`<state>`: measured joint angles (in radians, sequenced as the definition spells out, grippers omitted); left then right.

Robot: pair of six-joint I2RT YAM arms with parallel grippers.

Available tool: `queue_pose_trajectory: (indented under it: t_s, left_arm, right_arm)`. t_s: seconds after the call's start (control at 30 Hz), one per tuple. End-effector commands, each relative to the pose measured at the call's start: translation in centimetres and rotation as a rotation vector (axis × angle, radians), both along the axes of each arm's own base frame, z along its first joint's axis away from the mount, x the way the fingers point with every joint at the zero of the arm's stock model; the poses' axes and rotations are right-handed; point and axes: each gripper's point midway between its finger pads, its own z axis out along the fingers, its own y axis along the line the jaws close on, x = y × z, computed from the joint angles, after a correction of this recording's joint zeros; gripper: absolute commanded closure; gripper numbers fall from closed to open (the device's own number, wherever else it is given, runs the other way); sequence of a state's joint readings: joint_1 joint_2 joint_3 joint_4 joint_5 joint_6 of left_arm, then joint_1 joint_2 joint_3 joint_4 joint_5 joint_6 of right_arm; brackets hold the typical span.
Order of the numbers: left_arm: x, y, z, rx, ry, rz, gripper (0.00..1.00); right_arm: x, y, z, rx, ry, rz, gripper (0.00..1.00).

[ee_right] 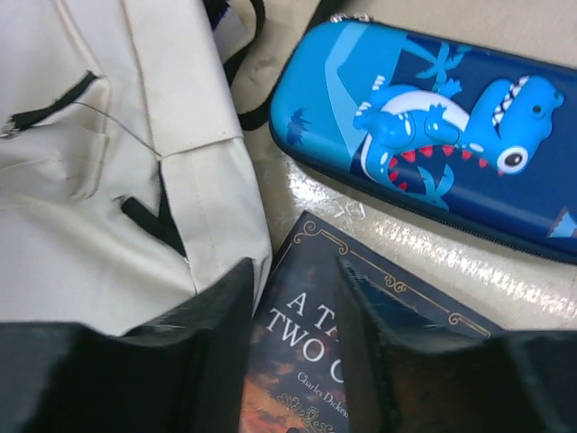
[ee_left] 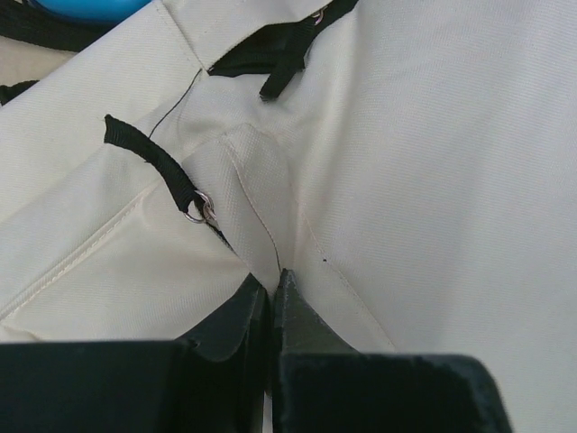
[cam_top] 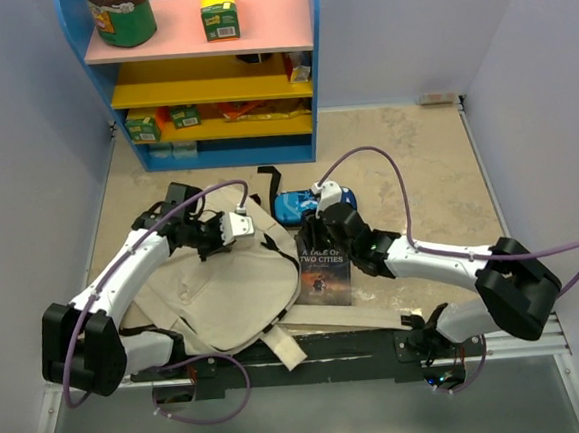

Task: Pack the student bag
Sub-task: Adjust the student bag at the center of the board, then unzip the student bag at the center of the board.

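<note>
The student bag (cam_top: 224,282), cream canvas with black strap ends, lies flat in front of the left arm. My left gripper (cam_top: 238,228) sits over the bag. In the left wrist view its jaws (ee_left: 272,278) are shut on a pinched fold of the bag's fabric (ee_left: 261,198). A dark book (cam_top: 324,274), "A Tale of Two Cities", lies flat just right of the bag. My right gripper (ee_right: 293,271) hovers open over the book's (ee_right: 297,343) top corner, nothing between its fingers. The left finger (ee_right: 212,334) is by the bag's edge (ee_right: 90,207).
A blue dinosaur pencil case (cam_top: 291,207) (ee_right: 433,135) lies on the table just beyond the book. A beige strap (cam_top: 348,317) runs along the near edge under the book. A blue shelf unit (cam_top: 208,72) with boxes and a jar stands at the back.
</note>
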<state>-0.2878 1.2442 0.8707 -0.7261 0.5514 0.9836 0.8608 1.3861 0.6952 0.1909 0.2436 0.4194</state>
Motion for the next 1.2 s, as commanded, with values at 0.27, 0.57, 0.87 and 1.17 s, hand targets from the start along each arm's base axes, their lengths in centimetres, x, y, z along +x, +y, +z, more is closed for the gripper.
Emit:
queue_pose_trajectory:
  t_s: [0.27, 0.57, 0.87, 1.17]
  left_arm:
    - [1.8, -1.7, 1.5, -0.080, -0.052, -0.047, 1.00]
    - [1.7, -1.9, 1.5, -0.097, -0.030, -0.031, 1.00]
    - [1.9, -2.1, 1.5, -0.110, -0.029, -0.021, 1.00]
    - [2.2, -2.3, 1.7, -0.125, -0.036, -0.006, 1.00]
  right_arm:
    - [-2.0, 6.7, 4.8, 0.020, -0.238, 0.523, 0.41]
    - [-1.0, 10.2, 2.4, -0.026, -0.182, 0.630, 0.45]
    - [-0.7, 10.6, -1.1, -0.078, -0.100, 0.635, 0.46]
    - [-1.2, 10.0, -4.2, -0.105, -0.023, 0.625, 0.49]
